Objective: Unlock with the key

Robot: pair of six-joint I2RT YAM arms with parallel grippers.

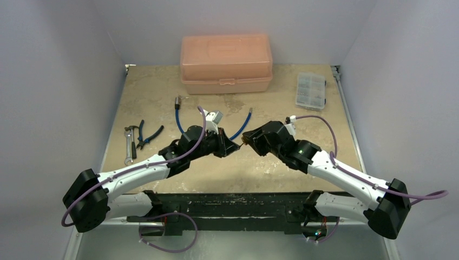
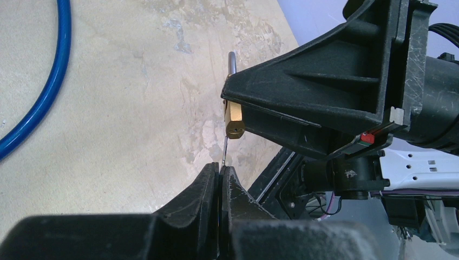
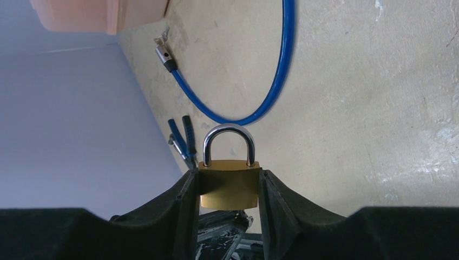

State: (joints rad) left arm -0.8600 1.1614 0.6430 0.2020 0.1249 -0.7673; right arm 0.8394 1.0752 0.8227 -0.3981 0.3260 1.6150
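My right gripper [image 3: 227, 181] is shut on the brass padlock [image 3: 228, 184], gripping its two sides; the silver shackle [image 3: 228, 141] stands closed above the body. In the left wrist view the padlock [image 2: 234, 116] shows edge-on, held by the right gripper's fingers [image 2: 325, 92]. My left gripper [image 2: 221, 169] is shut on the key [image 2: 224, 149], a thin silver blade that runs from my fingertips up into the padlock's underside. The key's ring is hidden between the fingers. In the top view the two grippers meet tip to tip [image 1: 238, 145] above the table's middle.
A blue cable [image 1: 178, 122] with silver ends curves behind the grippers. Blue-handled pliers [image 1: 146, 134] and a wrench [image 1: 129, 146] lie at the left. A peach plastic box [image 1: 226, 64] stands at the back, a clear parts case [image 1: 311, 90] at the back right.
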